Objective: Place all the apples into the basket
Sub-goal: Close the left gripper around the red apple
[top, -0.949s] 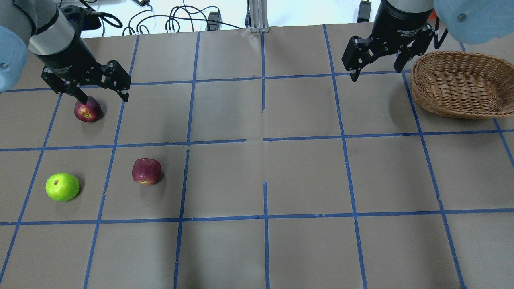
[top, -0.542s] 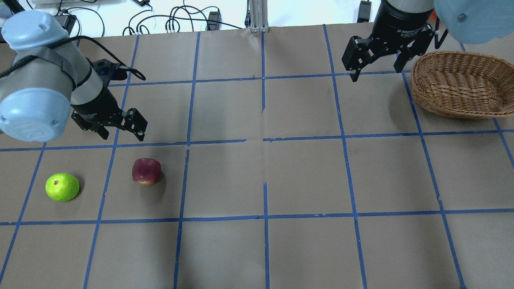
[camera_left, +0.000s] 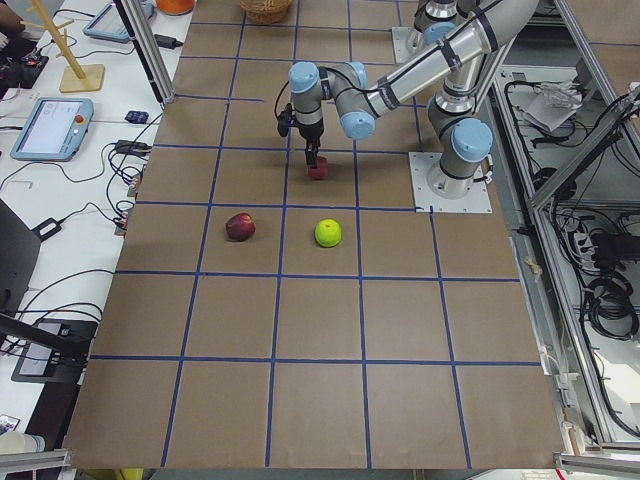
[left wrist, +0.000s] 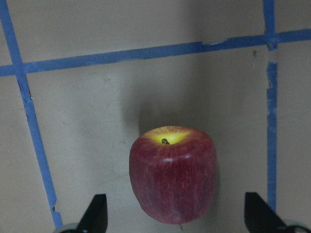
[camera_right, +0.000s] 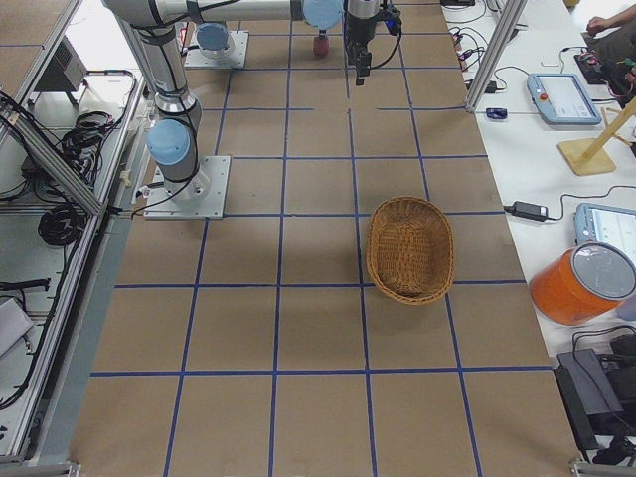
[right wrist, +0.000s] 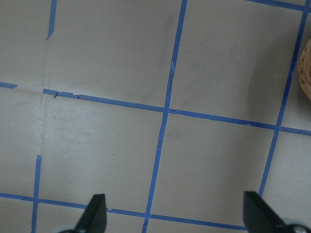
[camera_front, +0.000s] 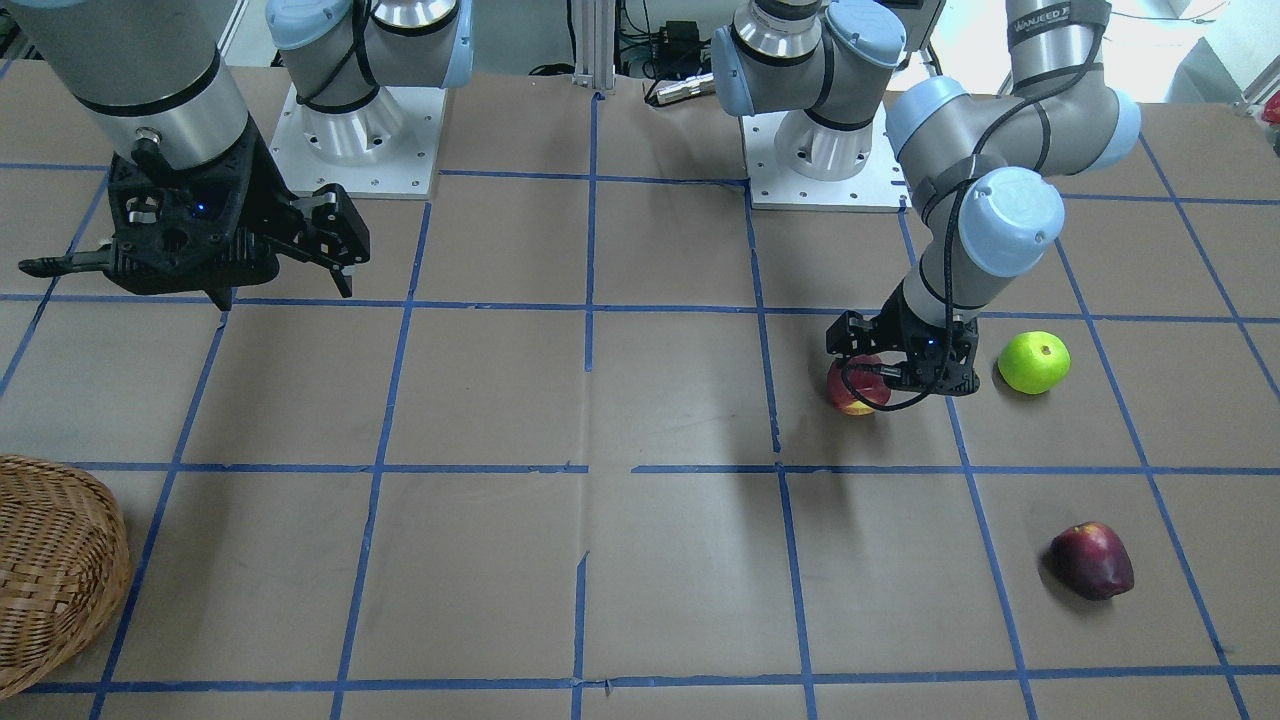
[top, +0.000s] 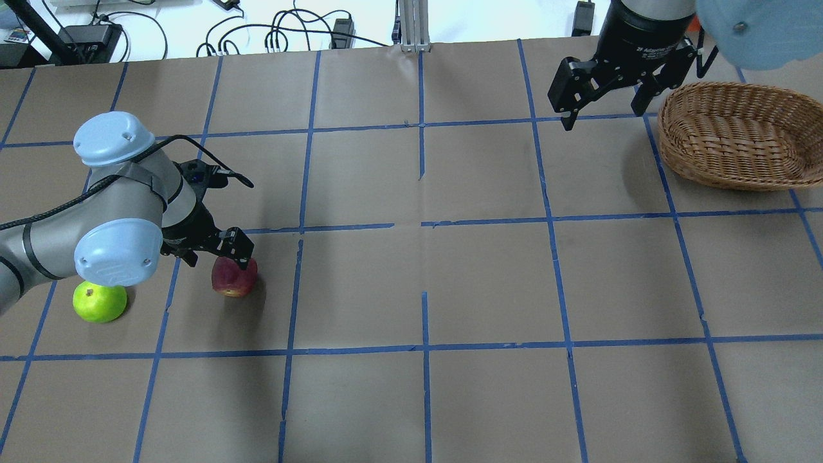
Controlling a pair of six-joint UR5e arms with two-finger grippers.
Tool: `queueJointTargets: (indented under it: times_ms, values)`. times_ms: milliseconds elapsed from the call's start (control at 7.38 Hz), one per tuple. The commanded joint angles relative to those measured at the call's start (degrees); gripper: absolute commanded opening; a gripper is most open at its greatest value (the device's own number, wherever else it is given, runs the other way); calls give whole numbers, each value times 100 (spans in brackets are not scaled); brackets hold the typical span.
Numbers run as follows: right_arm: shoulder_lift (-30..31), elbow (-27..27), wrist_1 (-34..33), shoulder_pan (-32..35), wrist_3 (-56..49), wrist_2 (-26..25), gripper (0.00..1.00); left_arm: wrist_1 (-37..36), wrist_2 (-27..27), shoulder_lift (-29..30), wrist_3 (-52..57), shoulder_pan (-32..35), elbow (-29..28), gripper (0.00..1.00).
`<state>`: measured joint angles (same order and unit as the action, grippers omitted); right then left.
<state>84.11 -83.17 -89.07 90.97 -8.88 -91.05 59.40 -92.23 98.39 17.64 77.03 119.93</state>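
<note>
The red apple with a yellow patch (top: pixel 235 279) lies left of the table's centre. My left gripper (top: pixel 217 259) is open, low over it. In the left wrist view the apple (left wrist: pixel 172 179) sits between the two fingertips (left wrist: pixel 97 213), which do not touch it. The lime green apple (top: pixel 99 302) lies to its left. The dark maroon apple (camera_front: pixel 1092 560) is hidden behind the left arm in the overhead view. My right gripper (top: pixel 603 116) is open and empty, just left of the wicker basket (top: pixel 726 168), which holds nothing.
Brown paper with a blue tape grid (top: pixel 424 225) covers the table. Cables and power bricks (top: pixel 283 35) lie beyond the far edge. The two arm bases (camera_front: pixel 350 130) stand at the robot's side of the table.
My left arm has swung from the maroon apple at the back left toward the red apple and come down, its open fingers now at that apple. The right arm has not moved.
</note>
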Motion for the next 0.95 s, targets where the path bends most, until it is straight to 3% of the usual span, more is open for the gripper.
queueJointTargets:
  times_ms: [0, 407, 542, 678, 814]
  values:
    - [0, -6, -5, -1, 0, -1, 100, -209, 47, 329, -67, -57, 205, 100]
    - [0, -6, 4, -1, 0, -9, 100, -535, 56, 462, -50, -57, 285, 100]
    - [0, -6, -5, -1, 0, -1, 100, -665, 56, 470, -32, -57, 277, 89]
    - [0, -6, 4, -1, 0, -1, 100, -789, 56, 471, -50, -57, 268, 55]
    - [-9, -6, -5, 8, 0, -1, 100, -781, 73, 418, -67, 4, 216, 38]
